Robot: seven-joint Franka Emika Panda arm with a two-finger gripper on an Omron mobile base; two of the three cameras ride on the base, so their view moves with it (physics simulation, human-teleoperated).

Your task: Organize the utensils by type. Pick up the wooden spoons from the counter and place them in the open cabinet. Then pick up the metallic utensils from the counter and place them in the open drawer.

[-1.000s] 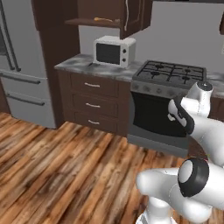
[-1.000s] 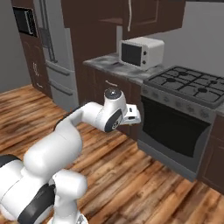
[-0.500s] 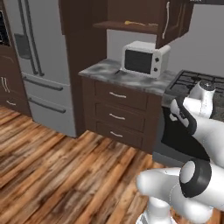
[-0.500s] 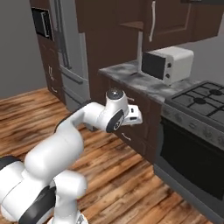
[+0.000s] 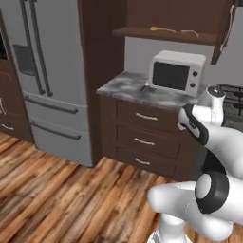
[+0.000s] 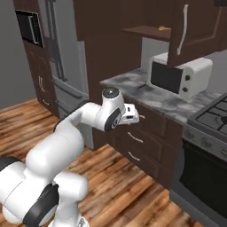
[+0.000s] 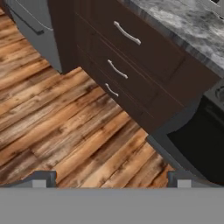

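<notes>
Spoons (image 5: 173,32) lie in the cabinet (image 5: 161,34), so we judge the metal utensils next; our gripper (image 7: 111,177) stands spread and empty.

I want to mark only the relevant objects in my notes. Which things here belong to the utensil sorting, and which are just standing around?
Belong to the job:
- wooden spoons, lying on the cabinet shelf
- grey marbled counter

Just standing around:
- white microwave
- steel fridge
- stove
- shut drawer fronts
</notes>
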